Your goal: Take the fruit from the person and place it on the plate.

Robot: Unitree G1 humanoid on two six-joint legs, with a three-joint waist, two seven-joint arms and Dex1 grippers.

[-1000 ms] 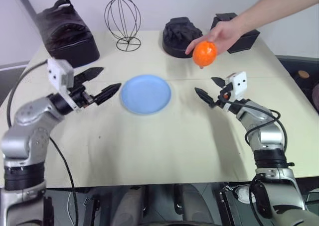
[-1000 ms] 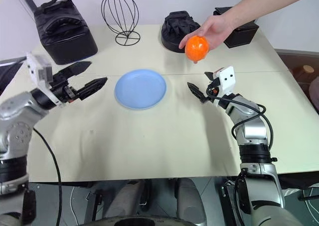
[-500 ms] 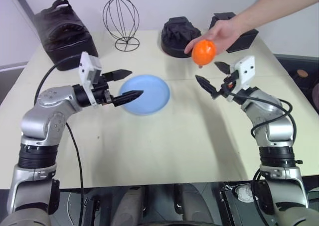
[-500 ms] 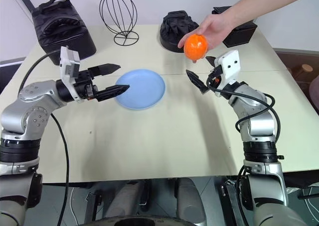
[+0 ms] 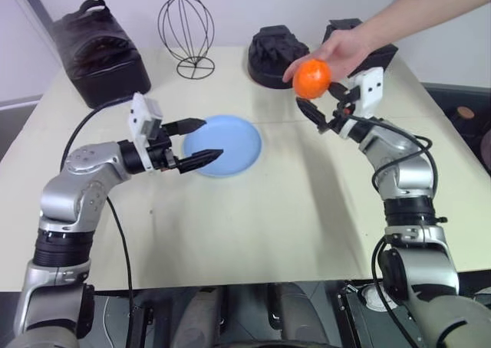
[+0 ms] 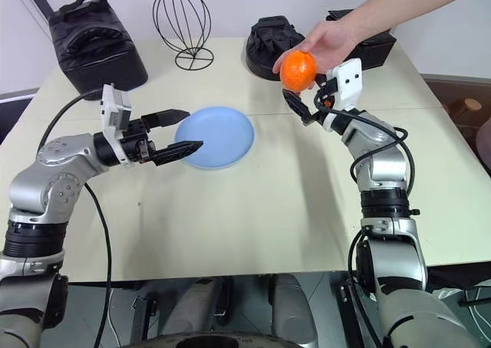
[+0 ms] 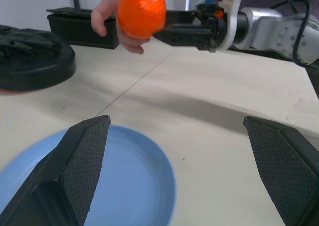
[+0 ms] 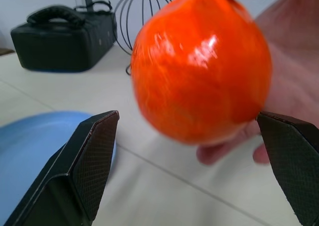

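Left hand sits nearest, fingers spread wide, nothing in them, tips over the near-left rim of the plate. Plate is light blue, flat on the worktop, nothing on it.

Right hand is raised off the worktop right of the plate, fingers wide apart, nothing gripped. In the right wrist view the fruit sits between and beyond the two fingers; can't tell whether they touch it.

Fruit is bright orange, held in the air by the person's hand, fingers wrapped over its top and far side. Forearm comes in from the far right. Fruit is well apart from the plate, up and to its right.

Far edge of the worktop: black bag at left, wire dome frame, round black object, black box behind the person's hand.
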